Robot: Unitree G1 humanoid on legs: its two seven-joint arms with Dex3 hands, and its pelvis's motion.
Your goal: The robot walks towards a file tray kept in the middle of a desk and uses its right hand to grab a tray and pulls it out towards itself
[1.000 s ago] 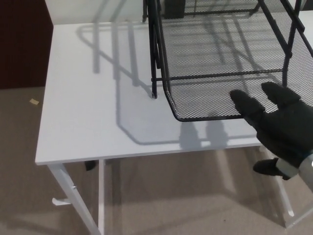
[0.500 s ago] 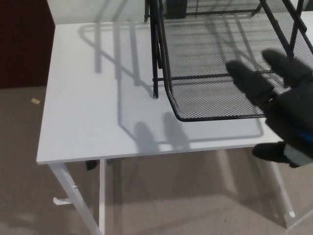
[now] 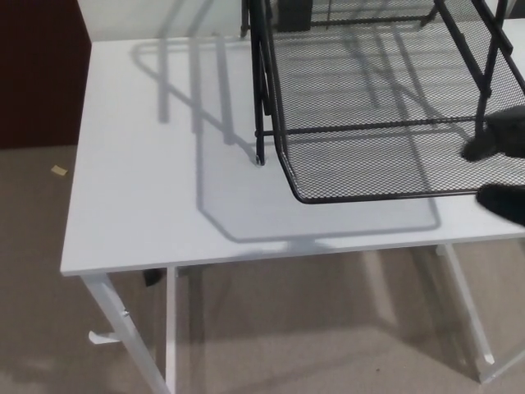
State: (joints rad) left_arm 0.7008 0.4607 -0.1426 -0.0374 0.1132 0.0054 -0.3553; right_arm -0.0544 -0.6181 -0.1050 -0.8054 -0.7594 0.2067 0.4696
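Your right hand (image 3: 502, 168) is barely in frame at the right edge, so you can't tell if it's gripping or spread. The mesh tray (image 3: 377, 164) sits just left of it on the white surface (image 3: 156, 180), front rim at the hand.

Our single head view
We look steeply down on the worktop (image 3: 148, 164) from close above its near edge.

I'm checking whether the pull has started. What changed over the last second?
The right hand rose over the tray's front, then slid off toward the picture's right edge, where only part of it shows now; whether it grips the tray can't be told. The tray, its rack and the desk stayed put.
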